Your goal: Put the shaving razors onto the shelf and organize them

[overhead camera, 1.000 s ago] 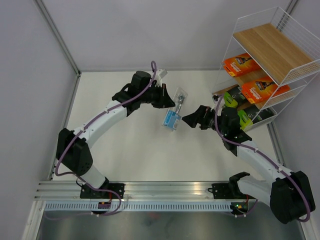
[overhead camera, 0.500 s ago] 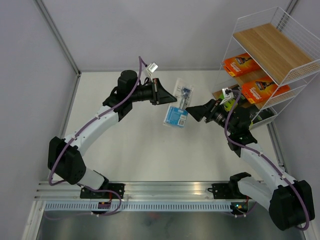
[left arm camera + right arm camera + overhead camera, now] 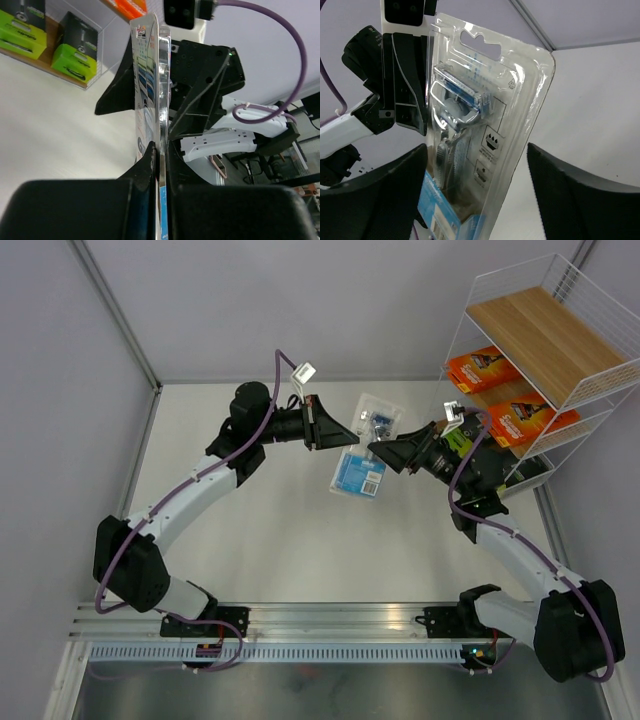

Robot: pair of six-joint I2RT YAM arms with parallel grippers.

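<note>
Pincer on the left arm [image 3: 343, 440] clamps the blister pack [image 3: 361, 468] midair; right pincer [image 3: 380, 452] gapes wide around it.

Flat white table [image 3: 290, 540] seen from above, its surface plain and matte, edged on the left and far sides by thin metal strips [image 3: 127, 502] where it meets grey walls [image 3: 60, 420]. A tall stepped shelf [image 3: 545, 335] with a white wire frame and light wooden boards stands directly on the table in the far right corner, close to the right edge. A silver metal rail [image 3: 330, 618] runs along the near edge, carrying the black bases of two robot arms, one on the left [image 3: 205, 625] and one on the right [image 3: 455, 620].
</note>
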